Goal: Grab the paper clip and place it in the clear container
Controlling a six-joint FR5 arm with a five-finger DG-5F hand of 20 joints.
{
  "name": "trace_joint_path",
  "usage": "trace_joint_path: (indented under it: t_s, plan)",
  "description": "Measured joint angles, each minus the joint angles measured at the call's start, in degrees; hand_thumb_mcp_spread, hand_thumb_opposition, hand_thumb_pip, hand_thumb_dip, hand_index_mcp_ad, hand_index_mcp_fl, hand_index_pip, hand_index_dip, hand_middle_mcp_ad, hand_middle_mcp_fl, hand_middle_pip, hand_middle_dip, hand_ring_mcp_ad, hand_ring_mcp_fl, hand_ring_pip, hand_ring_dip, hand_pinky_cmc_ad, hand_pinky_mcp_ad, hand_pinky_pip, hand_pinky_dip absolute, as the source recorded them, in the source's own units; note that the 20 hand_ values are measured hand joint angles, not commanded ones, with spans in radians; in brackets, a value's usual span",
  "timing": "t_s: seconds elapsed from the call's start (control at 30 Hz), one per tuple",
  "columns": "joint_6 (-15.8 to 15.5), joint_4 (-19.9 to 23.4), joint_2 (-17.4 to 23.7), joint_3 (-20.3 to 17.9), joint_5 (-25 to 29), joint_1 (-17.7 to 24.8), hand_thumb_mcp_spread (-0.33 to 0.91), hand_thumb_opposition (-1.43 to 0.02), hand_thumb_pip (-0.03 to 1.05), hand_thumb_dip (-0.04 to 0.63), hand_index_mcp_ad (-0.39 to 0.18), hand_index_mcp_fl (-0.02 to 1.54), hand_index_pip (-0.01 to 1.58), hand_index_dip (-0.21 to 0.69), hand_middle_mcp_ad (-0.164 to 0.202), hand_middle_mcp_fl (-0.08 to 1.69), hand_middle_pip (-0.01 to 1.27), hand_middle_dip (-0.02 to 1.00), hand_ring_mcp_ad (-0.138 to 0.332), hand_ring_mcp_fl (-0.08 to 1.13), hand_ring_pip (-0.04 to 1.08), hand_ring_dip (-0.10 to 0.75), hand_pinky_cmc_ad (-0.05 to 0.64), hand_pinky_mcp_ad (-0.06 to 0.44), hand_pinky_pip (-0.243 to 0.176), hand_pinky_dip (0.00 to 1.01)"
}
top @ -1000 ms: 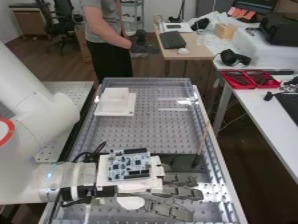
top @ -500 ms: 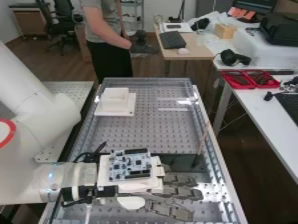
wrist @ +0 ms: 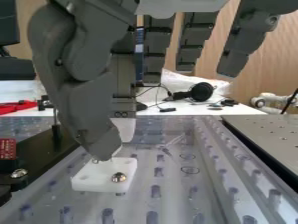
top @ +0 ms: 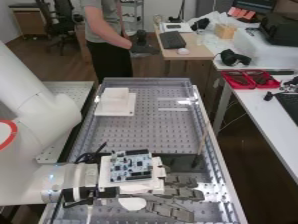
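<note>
High view: red bins (top: pixel 242 87) on white table (top: pixel 255 108) hold dark items (top: pixel 260 79).

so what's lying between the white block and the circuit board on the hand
Just bare perforated surface between the white block and the circuit board; the high view shows that.

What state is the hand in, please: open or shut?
Open: in the high view, the fingers of the hand stretch out nearly straight from the palm.
</note>
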Motion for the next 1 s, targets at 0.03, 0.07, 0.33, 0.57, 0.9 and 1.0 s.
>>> trace_joint_path:
  t_s: [0.03, 0.07, 0.33, 0.57, 0.9, 1.0]
  plan:
    - [-0.07, -0.08, 0.00, 0.02, -0.02, 0.01, 0.49, -0.94, 0.56, 0.284, -0.141, 0.59, 1.44, 0.037, -0.026, 0.28, 0.12, 0.19, 0.063, 0.11, 0.11, 0.093, 0.281, 0.265, 0.084, 0.20]
    - [-0.13, -0.12, 0.00, 0.05, -0.02, 0.02, 0.49, -0.94, 0.56, 0.284, -0.141, 0.59, 1.44, 0.037, -0.026, 0.28, 0.12, 0.19, 0.063, 0.11, 0.10, 0.093, 0.281, 0.265, 0.084, 0.20]
    - [-0.83, -0.97, -0.02, 0.33, -0.26, 0.10, 0.49, -0.94, 0.56, 0.284, -0.145, 0.58, 1.39, 0.059, -0.030, 0.28, 0.12, 0.19, 0.063, 0.12, 0.11, 0.093, 0.284, 0.265, 0.084, 0.20]
    - [-0.79, -1.02, 0.14, 0.05, -0.40, 0.09, 0.50, -0.95, 0.62, 0.286, -0.147, 0.53, 1.33, 0.049, -0.026, 0.28, 0.12, 0.19, 0.063, 0.12, 0.11, 0.093, 0.281, 0.265, 0.084, 0.20]
    - [-0.64, -1.03, 0.19, 0.13, -0.39, 0.06, 0.48, -0.91, 0.62, 0.283, -0.143, 0.49, 1.29, 0.030, -0.026, 0.28, 0.12, 0.19, 0.063, 0.12, 0.10, 0.093, 0.281, 0.265, 0.084, 0.20]
    - [-0.61, -1.25, 0.19, 0.14, -0.41, 0.11, 0.48, -0.91, 0.62, 0.283, -0.143, 0.49, 1.29, 0.030, -0.026, 0.28, 0.12, 0.19, 0.063, 0.12, 0.10, 0.093, 0.281, 0.265, 0.084, 0.20]
